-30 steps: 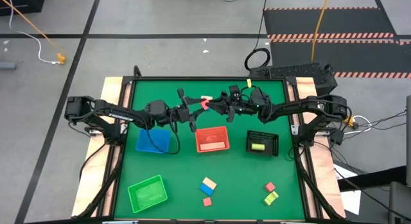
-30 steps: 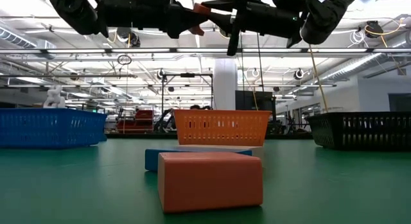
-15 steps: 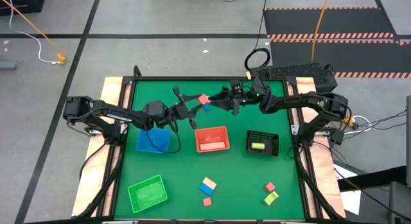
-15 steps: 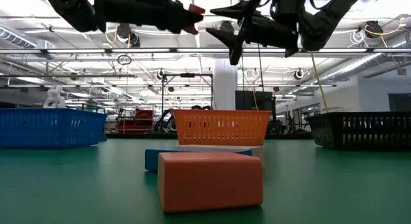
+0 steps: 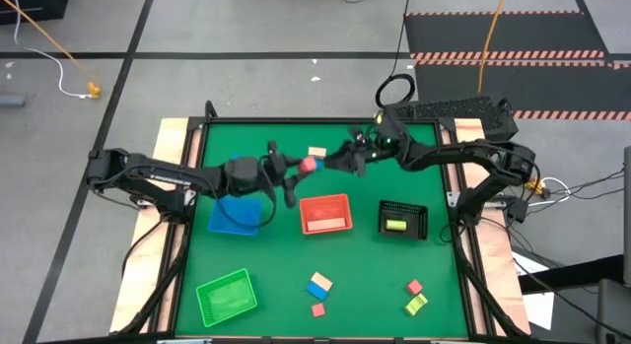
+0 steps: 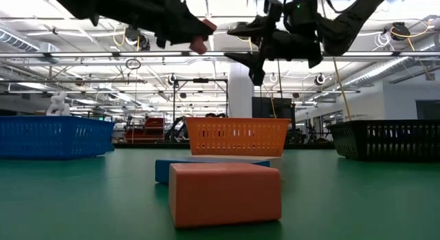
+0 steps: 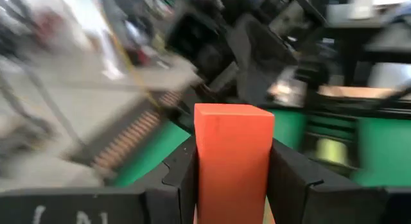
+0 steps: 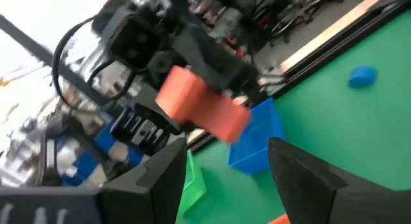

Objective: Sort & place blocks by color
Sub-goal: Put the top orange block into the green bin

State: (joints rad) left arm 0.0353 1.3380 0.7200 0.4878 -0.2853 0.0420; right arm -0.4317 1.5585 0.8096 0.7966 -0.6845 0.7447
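A red block (image 5: 310,165) hangs high above the table's far middle, with my left gripper (image 5: 300,168) shut on it; the low view shows the red block (image 6: 201,34) up near the picture's top. Just to its right my right gripper (image 5: 339,160) stands open and apart from it, with nothing between its fingers (image 8: 307,179). The red tray (image 5: 325,214) stands below and nearer the front. A tan block (image 5: 316,152) lies on the mat under the grippers. More blocks lie near the front: a blue and tan pair (image 5: 318,284), two red ones (image 5: 317,309), and a yellow-green one (image 5: 416,304). My left gripper pinches the red block between its two fingers, which lie on two opposite sides (image 7: 204,185). The fingers come about level from the table's left. The block's free end (image 7: 234,121) sticks out past the fingertips. It is lifted clear, well above the table.
A blue tray (image 5: 235,216) lies under my left arm. A black tray (image 5: 402,219) holding a yellow-green block stands right of the red tray, and a green tray (image 5: 227,295) sits at the front left. Bare green mat lies between the trays and the front blocks.
My right gripper has opened, let go of the red block, and moved just clear of it. My left gripper has kept hold of the block, carried it slightly toward the near edge, and tipped its fingers a little downward.
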